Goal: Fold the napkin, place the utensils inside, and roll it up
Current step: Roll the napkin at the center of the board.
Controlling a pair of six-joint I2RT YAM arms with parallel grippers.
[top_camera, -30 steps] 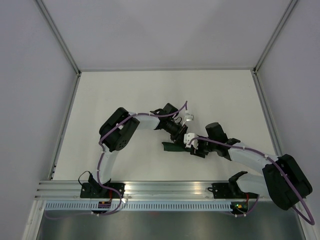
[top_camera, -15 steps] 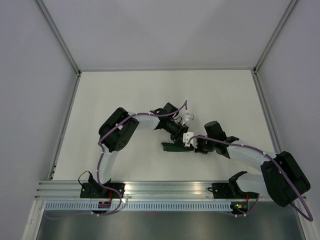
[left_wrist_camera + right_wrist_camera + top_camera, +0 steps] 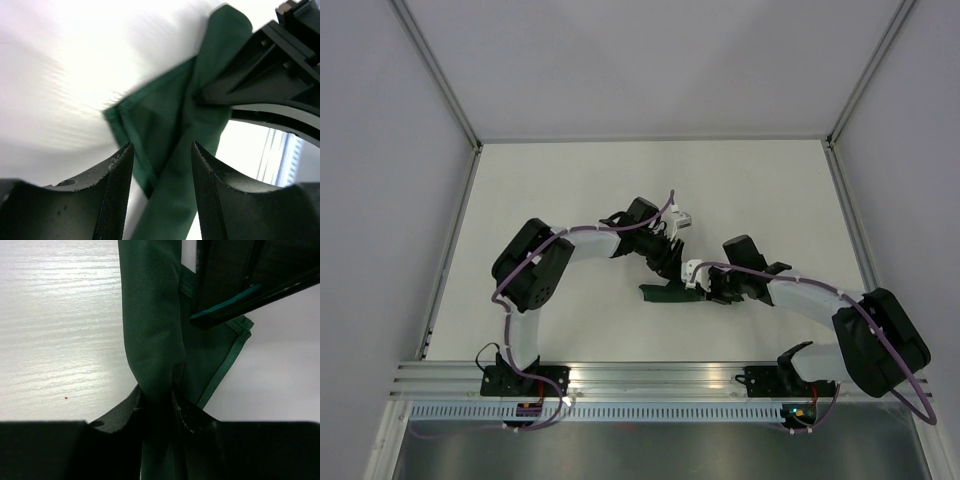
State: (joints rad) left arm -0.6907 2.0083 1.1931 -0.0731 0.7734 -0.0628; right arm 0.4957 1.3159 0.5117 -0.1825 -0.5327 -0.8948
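While the right gripper [image 3: 159, 396] is pinching the rolled green napkin [image 3: 150, 325] tightly between its jaws, the left gripper [image 3: 162, 146] is hovering with its jaws apart, and the napkin's hemmed end is lying between and just beyond them on the white table [image 3: 570, 180].

A white table [image 3: 570, 190] with a faint grain is enclosed by pale grey panels: a back wall [image 3: 650, 60], a left wall [image 3: 375, 220] and a right wall [image 3: 915, 200]. Aluminium posts [image 3: 435, 70] are set at the far corners, and a ribbed aluminium rail [image 3: 650, 375] is fixed along the near edge. The surface is brightly, evenly lit.
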